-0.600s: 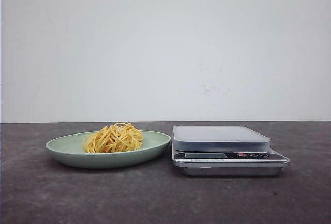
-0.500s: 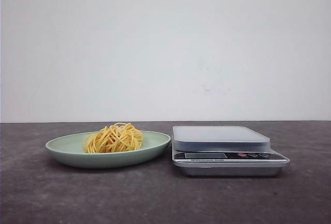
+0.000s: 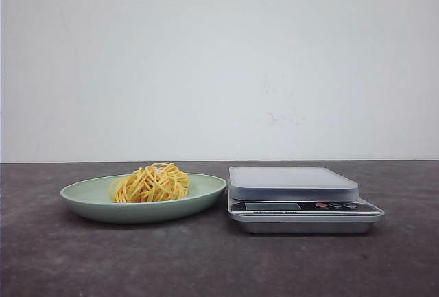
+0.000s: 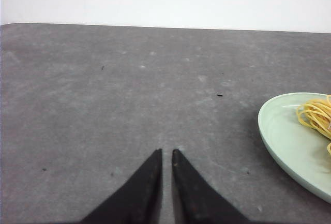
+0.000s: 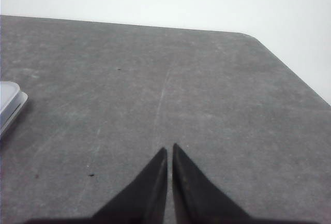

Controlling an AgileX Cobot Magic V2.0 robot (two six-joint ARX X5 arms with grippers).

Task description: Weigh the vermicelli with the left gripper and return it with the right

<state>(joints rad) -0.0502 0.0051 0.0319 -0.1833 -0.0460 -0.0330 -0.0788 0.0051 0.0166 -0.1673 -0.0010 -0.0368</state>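
The vermicelli [image 3: 151,184], a round nest of thin yellow strands, lies on a pale green plate [image 3: 82,197] left of a silver kitchen scale [image 3: 295,186]. No gripper shows in the front view. In the left wrist view my left gripper [image 4: 166,152] is shut and empty above bare table, with the plate's rim [image 4: 274,136] and a few strands of the vermicelli [image 4: 315,115] off to one side. In the right wrist view my right gripper [image 5: 169,149] is shut and empty over bare table, with a corner of the scale [image 5: 10,102] at the frame's edge.
The grey table [image 3: 206,263] ends at a white wall behind. In the right wrist view the table's rounded corner [image 5: 253,38] and side edge run close by.
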